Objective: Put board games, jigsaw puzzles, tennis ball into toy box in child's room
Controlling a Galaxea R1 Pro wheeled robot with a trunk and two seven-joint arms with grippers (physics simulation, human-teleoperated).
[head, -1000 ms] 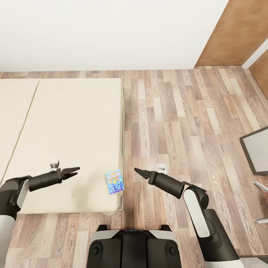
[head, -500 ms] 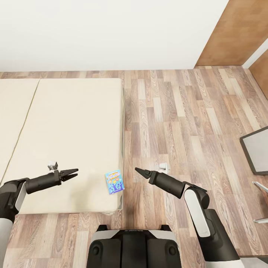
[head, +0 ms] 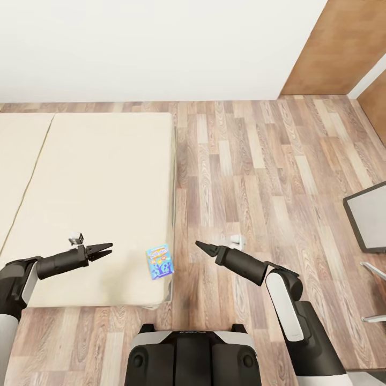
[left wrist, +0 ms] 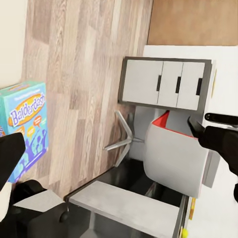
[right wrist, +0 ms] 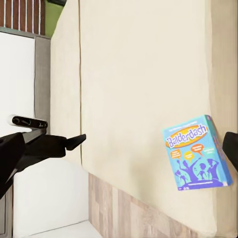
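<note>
Bed (head: pixel 96 182), both claws (head: pixel 105 249) hovering, outstretched

The left gripper (head: pixel 107 248) has dropped slightly over the bed (head: pixel 96 177).

Between the black left gripper (head: pixel 105 249) and black right gripper (head: pixel 199 246) lies a light blue board game (head: pixel 160 261) with cartoon art, on the cream-beige bed (head: pixel 102 177), beside wood-plank floor (head: pixel 257 171).

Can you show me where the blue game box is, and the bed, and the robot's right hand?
Blue game box (head: pixel 160 261): head view, middle of its lid.
Bed (head: pixel 102 182): head view, bare mattress top.
Right hand (head: pixel 199 245): head view, between its fingertips.
</note>
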